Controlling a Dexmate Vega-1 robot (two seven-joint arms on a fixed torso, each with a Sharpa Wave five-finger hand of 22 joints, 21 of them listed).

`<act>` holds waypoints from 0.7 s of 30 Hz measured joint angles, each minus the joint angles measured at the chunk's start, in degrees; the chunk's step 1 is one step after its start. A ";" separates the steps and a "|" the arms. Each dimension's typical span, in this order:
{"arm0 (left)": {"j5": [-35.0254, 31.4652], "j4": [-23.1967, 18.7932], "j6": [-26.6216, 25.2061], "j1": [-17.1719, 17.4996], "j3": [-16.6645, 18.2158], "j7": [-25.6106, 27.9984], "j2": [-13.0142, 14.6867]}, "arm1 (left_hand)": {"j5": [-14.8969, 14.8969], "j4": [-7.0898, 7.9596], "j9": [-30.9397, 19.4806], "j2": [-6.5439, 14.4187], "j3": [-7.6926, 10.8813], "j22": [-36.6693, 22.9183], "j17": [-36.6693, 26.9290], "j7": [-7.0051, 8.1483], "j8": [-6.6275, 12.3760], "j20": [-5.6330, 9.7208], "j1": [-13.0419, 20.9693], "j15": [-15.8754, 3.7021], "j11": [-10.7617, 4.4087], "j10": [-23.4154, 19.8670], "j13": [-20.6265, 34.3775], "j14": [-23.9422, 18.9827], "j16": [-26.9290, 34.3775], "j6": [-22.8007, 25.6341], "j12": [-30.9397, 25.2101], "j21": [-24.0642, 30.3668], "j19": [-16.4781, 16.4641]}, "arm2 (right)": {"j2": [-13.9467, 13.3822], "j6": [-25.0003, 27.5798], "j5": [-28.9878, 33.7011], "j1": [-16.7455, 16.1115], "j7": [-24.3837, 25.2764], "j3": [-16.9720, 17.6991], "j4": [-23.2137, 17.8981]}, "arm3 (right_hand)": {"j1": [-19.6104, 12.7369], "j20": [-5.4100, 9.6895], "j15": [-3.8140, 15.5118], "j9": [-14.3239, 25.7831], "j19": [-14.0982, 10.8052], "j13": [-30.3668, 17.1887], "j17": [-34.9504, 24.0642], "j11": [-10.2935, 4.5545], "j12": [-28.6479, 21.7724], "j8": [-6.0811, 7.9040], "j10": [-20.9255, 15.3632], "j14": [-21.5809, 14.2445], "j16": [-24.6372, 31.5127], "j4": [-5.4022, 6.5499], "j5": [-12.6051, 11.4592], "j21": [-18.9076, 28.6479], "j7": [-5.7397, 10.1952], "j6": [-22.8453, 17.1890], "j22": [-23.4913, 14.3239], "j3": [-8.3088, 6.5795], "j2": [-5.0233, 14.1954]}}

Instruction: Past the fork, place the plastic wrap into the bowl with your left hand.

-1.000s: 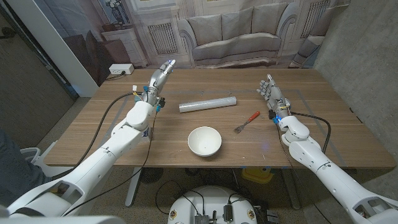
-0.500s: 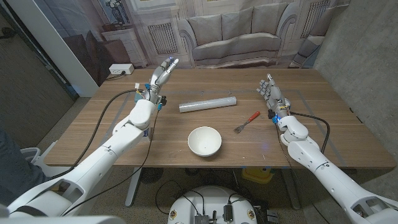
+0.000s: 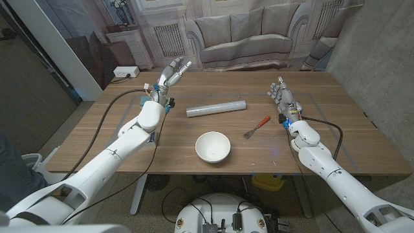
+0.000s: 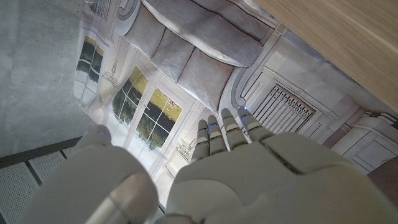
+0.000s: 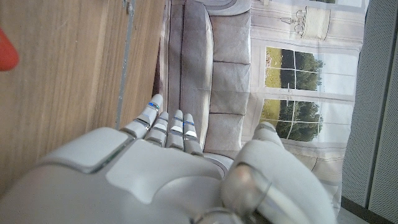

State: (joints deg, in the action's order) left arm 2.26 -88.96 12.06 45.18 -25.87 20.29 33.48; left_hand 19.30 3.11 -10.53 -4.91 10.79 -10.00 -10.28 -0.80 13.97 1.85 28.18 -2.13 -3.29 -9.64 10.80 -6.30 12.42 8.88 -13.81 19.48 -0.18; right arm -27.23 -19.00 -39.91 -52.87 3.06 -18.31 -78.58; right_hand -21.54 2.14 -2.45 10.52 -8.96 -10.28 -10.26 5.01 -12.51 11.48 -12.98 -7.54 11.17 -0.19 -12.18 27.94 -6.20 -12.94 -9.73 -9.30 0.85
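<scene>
The plastic wrap (image 3: 217, 107), a grey roll, lies across the table's middle, beyond the white bowl (image 3: 213, 147). A fork (image 3: 257, 127) with a red handle lies to the right of the bowl. My left hand (image 3: 171, 76) is raised over the far left of the table, left of the roll, fingers straight and apart, holding nothing; the left wrist view shows its back (image 4: 249, 168). My right hand (image 3: 283, 99) stands at the right, beyond the fork, fingers extended and empty, its back (image 5: 155, 168) seen in the right wrist view.
A printed backdrop of a sofa (image 3: 246, 35) and windows hangs behind the table's far edge. A white power strip (image 3: 125, 72) lies on the table at the back left. Cables run along both forearms.
My left hand has swung to the right, toward the roll's left end. The right hand, roll, bowl and fork have stayed where they were.
</scene>
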 measured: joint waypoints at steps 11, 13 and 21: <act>-4.64 -2.27 -3.28 -0.32 -1.01 1.78 0.81 | 0.00 -0.43 -0.28 0.00 0.03 0.01 0.00 0.08 0.21 -0.11 0.44 0.19 -0.29 -0.66 0.00 -0.62 0.00 0.71 0.00 -0.21 -0.51 | 0.01 -0.24 -0.24 -0.24 0.07 0.17 -0.03 | -0.53 0.20 0.00 0.00 -0.20 0.00 0.00 0.20 0.00 0.00 -0.20 0.00 0.00 0.00 0.00 0.00 -0.02 0.02 0.00 0.00 -0.09; -5.61 -2.82 -4.03 -0.37 -1.23 2.20 0.97 | 0.00 -0.44 -0.28 0.01 0.02 0.01 0.00 0.08 0.21 -0.11 0.45 0.19 -0.29 -0.66 0.00 -0.62 0.00 0.71 0.00 -0.21 -0.51 | 0.06 -0.43 -0.38 -0.29 0.01 0.24 -0.03 | -0.53 0.20 0.00 0.00 -0.20 0.00 0.00 0.21 0.00 0.00 -0.20 0.00 0.00 0.00 0.00 0.00 0.09 -0.09 0.00 0.00 -0.09; -8.64 -4.35 -6.47 -0.66 -2.04 3.28 1.37 | 0.23 -0.66 -0.28 0.10 -0.20 0.01 0.00 0.38 0.20 -0.11 1.00 0.19 -0.29 -0.65 0.00 -0.62 0.00 1.01 0.00 -0.43 -0.51 | 0.29 -1.06 -0.87 -0.33 -0.47 0.56 0.37 | -0.75 0.20 0.00 0.00 -0.19 0.00 0.00 0.20 0.00 0.00 -0.20 0.00 0.00 0.00 0.44 -0.45 0.18 -0.17 0.00 0.00 0.14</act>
State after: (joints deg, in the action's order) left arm -6.38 -93.32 5.59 44.52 -27.91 23.58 34.85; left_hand 19.53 2.45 -10.81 -4.81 10.58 -10.00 -10.28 -0.42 14.18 1.74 29.17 -1.95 -3.58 -10.29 10.80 -6.92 12.42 9.89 -13.81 19.05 -0.69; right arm -26.94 -20.06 -40.78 -53.20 2.59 -17.75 -78.20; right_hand -22.29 2.34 -2.46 10.52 -9.15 -10.28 -10.25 5.21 -12.51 11.47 -13.18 -7.54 11.17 -0.19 -11.74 27.49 -6.03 -13.11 -9.73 -9.30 1.00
